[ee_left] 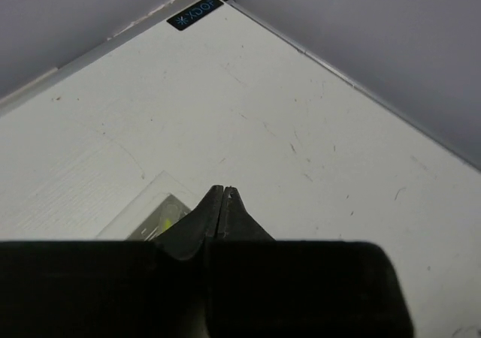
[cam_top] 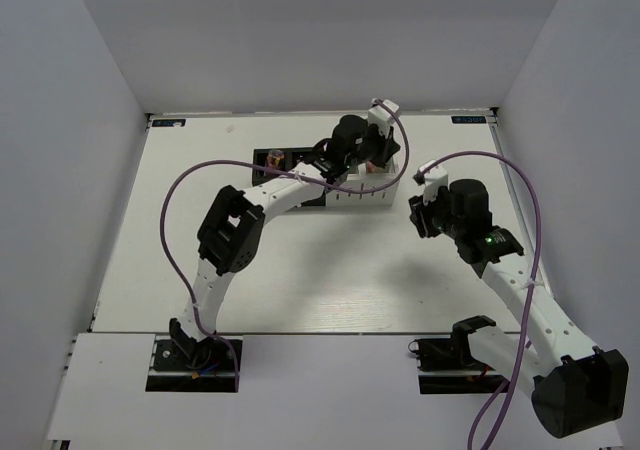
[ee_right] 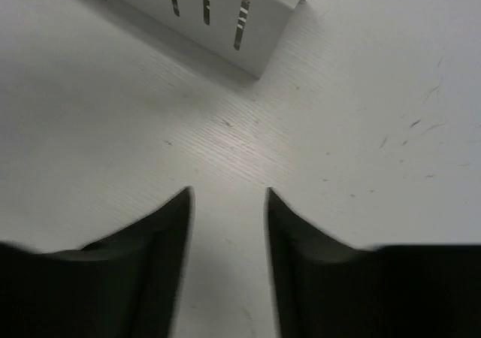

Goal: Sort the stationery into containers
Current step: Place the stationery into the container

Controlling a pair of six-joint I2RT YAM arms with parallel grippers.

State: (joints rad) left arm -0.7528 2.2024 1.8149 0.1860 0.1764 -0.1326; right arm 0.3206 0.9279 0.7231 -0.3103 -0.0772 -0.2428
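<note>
The row of containers (cam_top: 360,198) stands at the back middle of the table, black cups on the left and white cups on the right. A pinkish item (cam_top: 275,157) shows in the leftmost black cup. My left gripper (cam_top: 378,158) hovers over the right white cup; in the left wrist view it (ee_left: 223,191) is shut with nothing between the jaws, and a white cup (ee_left: 143,214) with a yellow-green item (ee_left: 167,221) lies below it. My right gripper (cam_top: 418,215) (ee_right: 228,195) is open and empty above bare table, just right of the white end cup (ee_right: 225,22). Other stationery is hidden.
Grey walls enclose the table on the left, back and right. The table's back right corner with a blue label (ee_left: 195,13) is just beyond my left gripper. Purple cables loop over both arms.
</note>
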